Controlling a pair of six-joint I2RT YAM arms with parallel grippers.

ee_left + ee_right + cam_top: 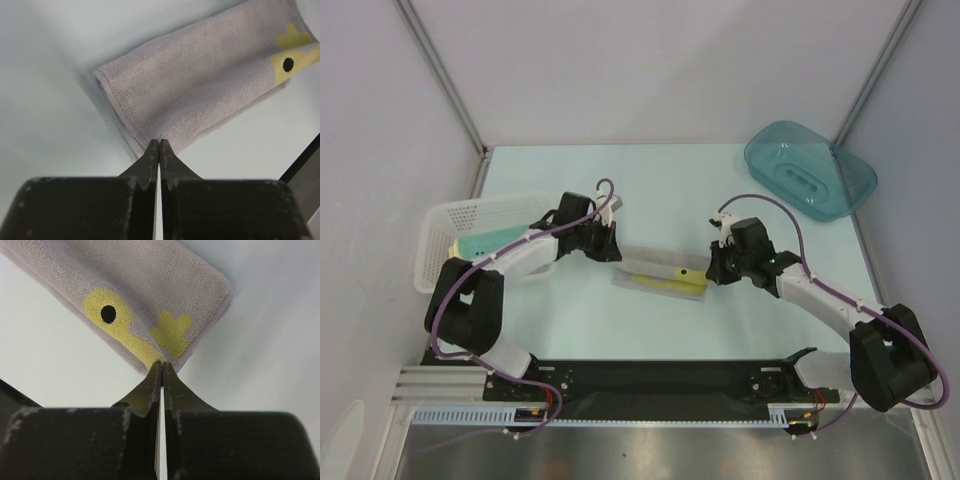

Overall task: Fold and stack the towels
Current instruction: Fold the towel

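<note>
Closed jaws on both arms touched opposite short ends of the folded beige-grey towel [658, 275], its long axis running between them; grip unclear.

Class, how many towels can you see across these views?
2: a folded towel in the middle, and a teal-yellow towel in the basket at left; others may hide under it.

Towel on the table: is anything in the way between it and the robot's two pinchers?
No, nothing visible is in the way. The left gripper and the right gripper are both shut, with their tips right at opposite ends of the folded towel.
</note>
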